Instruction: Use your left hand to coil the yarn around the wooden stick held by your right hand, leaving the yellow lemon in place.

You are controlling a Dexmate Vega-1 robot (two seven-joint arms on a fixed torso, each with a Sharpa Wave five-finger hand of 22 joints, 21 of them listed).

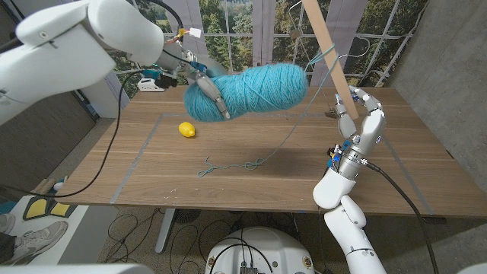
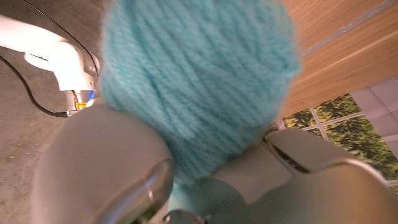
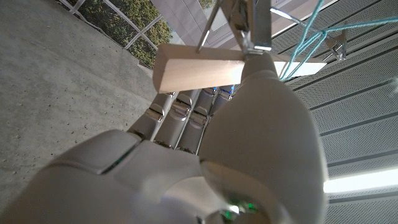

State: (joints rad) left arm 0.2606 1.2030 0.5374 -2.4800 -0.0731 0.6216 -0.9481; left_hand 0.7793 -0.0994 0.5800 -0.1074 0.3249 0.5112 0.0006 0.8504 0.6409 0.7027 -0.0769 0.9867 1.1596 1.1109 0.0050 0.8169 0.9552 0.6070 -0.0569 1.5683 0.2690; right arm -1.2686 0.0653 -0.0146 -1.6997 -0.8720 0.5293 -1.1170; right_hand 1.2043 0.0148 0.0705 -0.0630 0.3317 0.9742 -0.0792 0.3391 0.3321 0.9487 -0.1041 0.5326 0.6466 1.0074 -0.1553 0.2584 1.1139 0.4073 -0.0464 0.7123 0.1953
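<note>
My left hand (image 1: 204, 85) holds a fat skein of turquoise yarn (image 1: 251, 93) in the air above the table's far middle; up close the yarn (image 2: 199, 81) bulges over the left hand (image 2: 186, 180). A strand runs from the skein to the wooden stick (image 1: 329, 47), wraps it, and trails down to a loose tail (image 1: 232, 164) on the table. My right hand (image 1: 358, 125) grips the stick's lower end, the stick leaning up and to the left. In the right wrist view the stick (image 3: 199, 68) lies across the right hand (image 3: 236, 143). A yellow lemon (image 1: 186, 129) sits on the table at left.
The wooden table (image 1: 380, 183) carries a taped rectangle outline. A black cable (image 1: 99, 167) hangs across its left side. Windows stand behind the table, and a grey wall rises at the right. A shoe (image 1: 30, 240) shows on the floor at the bottom left.
</note>
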